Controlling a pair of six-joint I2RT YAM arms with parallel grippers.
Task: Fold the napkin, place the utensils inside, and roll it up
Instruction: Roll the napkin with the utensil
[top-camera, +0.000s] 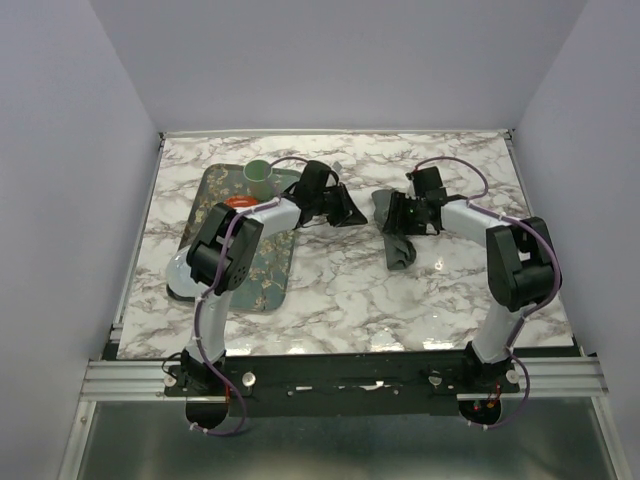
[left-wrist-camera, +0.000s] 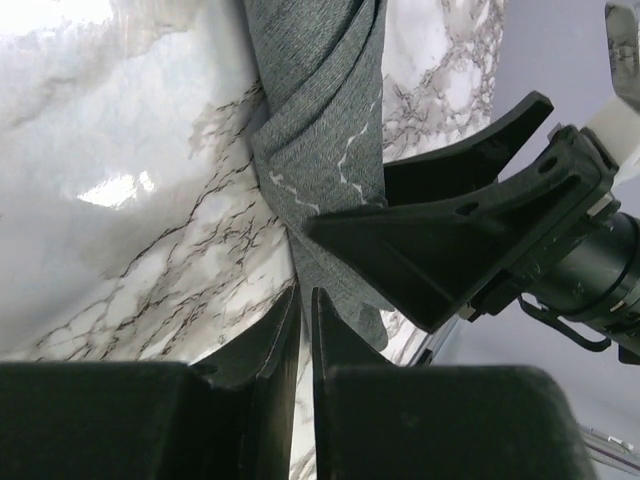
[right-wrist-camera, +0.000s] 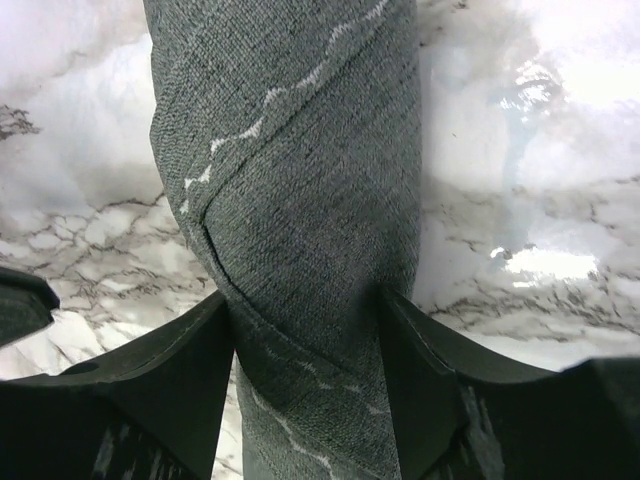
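The napkin (right-wrist-camera: 300, 200) is dark grey woven cloth with pale wavy stitching along its hem, rolled into a thick, soft tube with diagonal overlapping folds. It lies on the glossy white, grey-veined marble surface (top-camera: 340, 290), right of centre and well apart from the tray (top-camera: 262, 275). The right gripper (right-wrist-camera: 305, 300) is spread, its black fingers straddling the roll close against both sides. The left gripper (left-wrist-camera: 305, 295) is almost pressed together in the air just left of the roll, clear of the cloth. The green patterned tray, rectangular with rounded corners, carries a pale green cup (top-camera: 262, 175).
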